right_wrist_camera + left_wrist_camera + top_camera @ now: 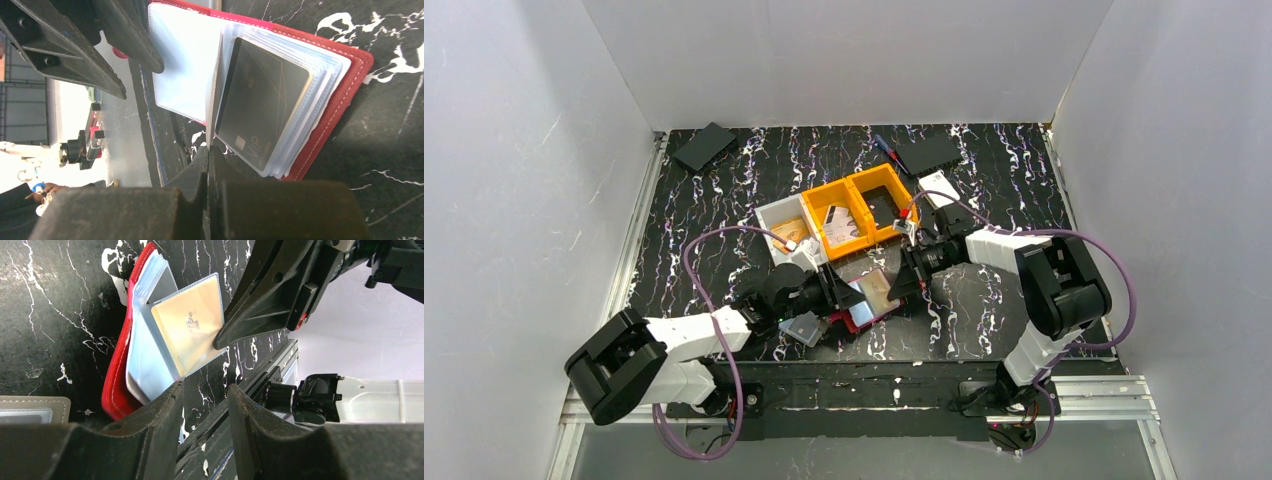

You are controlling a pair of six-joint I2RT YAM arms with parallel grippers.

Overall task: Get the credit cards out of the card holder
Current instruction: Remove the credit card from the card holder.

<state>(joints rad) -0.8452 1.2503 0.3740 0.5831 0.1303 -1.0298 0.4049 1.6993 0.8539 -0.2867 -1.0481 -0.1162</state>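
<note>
The red card holder (864, 312) lies open on the table between my two grippers, its clear plastic sleeves fanned out (145, 365). My right gripper (207, 150) is shut on the edge of one sleeve and holds it lifted; that sleeve holds a tan-orange credit card (192, 330). In the left wrist view the right gripper (220, 342) pinches this sleeve's corner. A dark "VIP" card (265, 105) sits in the top sleeve of the stack on the red cover (350, 85). My left gripper (205, 390) is open and empty, just beside the holder's near edge.
Two orange bins (864, 205) and a white bin (784, 225) with cards in them stand behind the holder. A grey flat case (802, 328) lies by the left gripper. Black flat items (704, 145) (927, 152) lie at the back. The table's front rail (874, 395) is close.
</note>
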